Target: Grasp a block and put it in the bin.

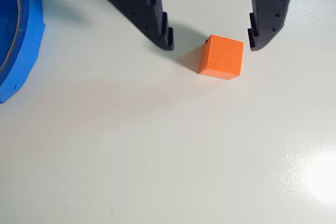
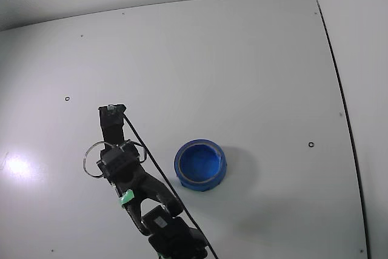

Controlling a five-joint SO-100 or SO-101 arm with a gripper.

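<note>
The block [image 1: 221, 56] is a small orange-red cube lying on the white table. In the wrist view my gripper [image 1: 210, 44] is open, its two black fingertips [image 1: 167, 39] standing either side of the block's far edge without touching it. The bin [image 1: 23, 45], a round blue bowl, shows at the left edge of that view. In the fixed view the bin [image 2: 203, 185] sits right of my arm, and my gripper [image 2: 113, 111] points away toward the table's far side. The block is hidden there under the gripper.
The white table [image 2: 230, 65] stretches wide on all sides. A dark seam [image 2: 339, 89] runs along its right edge in the fixed view. My arm and cable [image 2: 170, 235] take up part of the bottom of that view. Glare spots lie on the surface.
</note>
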